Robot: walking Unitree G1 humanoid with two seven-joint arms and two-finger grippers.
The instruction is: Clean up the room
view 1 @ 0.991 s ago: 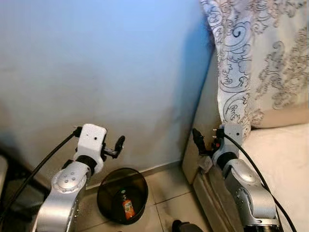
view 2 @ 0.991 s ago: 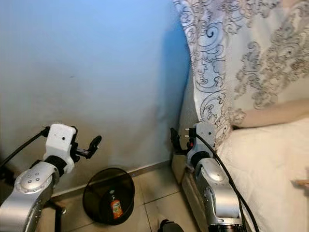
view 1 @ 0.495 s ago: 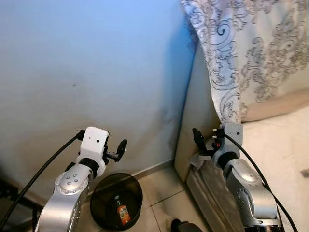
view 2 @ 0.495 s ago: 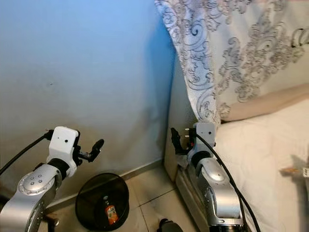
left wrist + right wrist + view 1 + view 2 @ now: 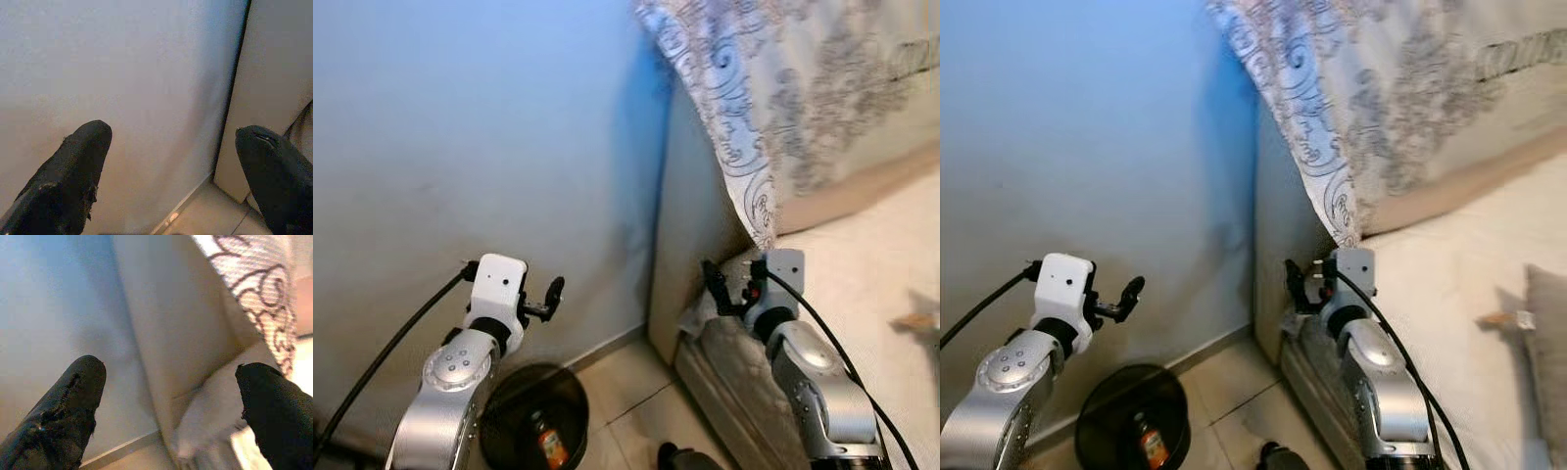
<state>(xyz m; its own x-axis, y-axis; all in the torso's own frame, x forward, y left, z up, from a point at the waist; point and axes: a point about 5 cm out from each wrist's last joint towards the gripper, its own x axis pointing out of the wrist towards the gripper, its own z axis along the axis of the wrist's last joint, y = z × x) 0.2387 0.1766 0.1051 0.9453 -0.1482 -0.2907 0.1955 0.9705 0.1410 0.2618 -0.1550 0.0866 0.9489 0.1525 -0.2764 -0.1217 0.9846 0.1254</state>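
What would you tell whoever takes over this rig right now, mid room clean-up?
Left gripper: open, holding nothing, raised in front of the blue wall, above the bin.
Right gripper: open, holding nothing, raised at the corner of the bed, near the patterned curtain.
The dark round bin stands on the tiled floor by the wall, below the left arm; a bottle with an orange label lies inside it.
Done: that bottle is in the bin.
Left: a small pale object lies on the bed to the right, too blurred to identify; check it and pick it up if it is rubbish.
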